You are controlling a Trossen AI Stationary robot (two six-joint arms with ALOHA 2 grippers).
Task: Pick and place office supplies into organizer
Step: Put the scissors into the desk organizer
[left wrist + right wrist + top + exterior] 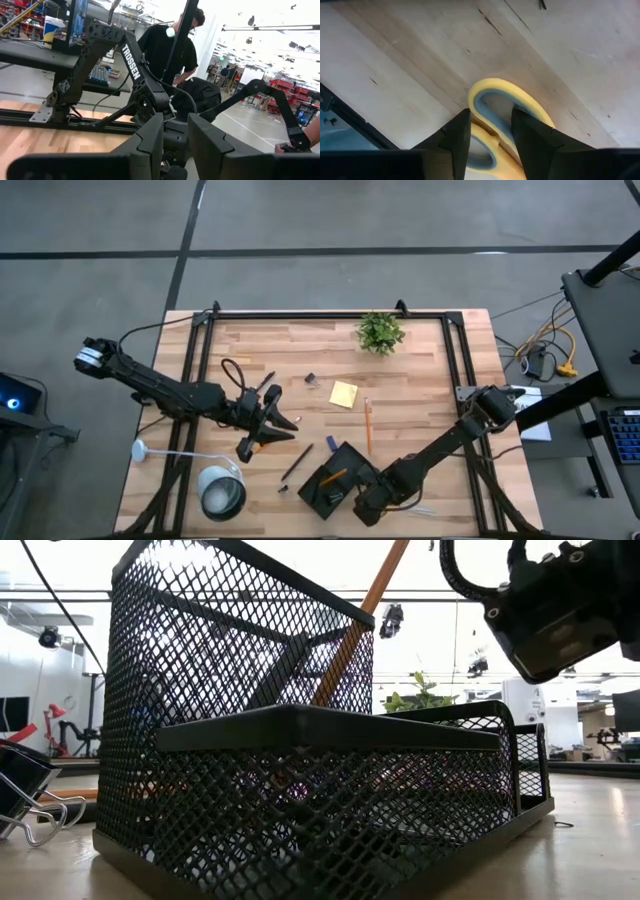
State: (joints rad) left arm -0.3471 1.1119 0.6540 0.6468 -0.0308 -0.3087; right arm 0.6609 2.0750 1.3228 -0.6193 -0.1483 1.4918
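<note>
The black mesh organizer [335, 480] [300, 770] stands near the table's front edge with an orange pencil [350, 630] leaning in it. Just to its right, my right gripper [375, 500] [490, 135] points down at the yellow-handled scissors [505, 107], which lie flat on the wood. My left gripper [285, 423] [175, 145] hovers left of the organizer, level, its fingers slightly apart with nothing between them. A second pencil [367, 425], a black pen [297, 462], the yellow sticky-note pad [344, 394] and a binder clip [311, 380] lie loose on the table. My right gripper has part of one yellow handle loop [492, 90] of the scissors between its two fingers, one finger outside the loop and the other over its opening. The fingers come from above, pointing steeply down. The scissors lie on the table; the blades stick out past the gripper.
A small green plant [380, 332] stands at the far edge. A round silver-white lamp [220, 492] sits at the near left, and a tiny blue piece [331, 442] lies beside the organizer. A person in black [167, 50] stands beyond the table. Bare wood lies at the far left.
</note>
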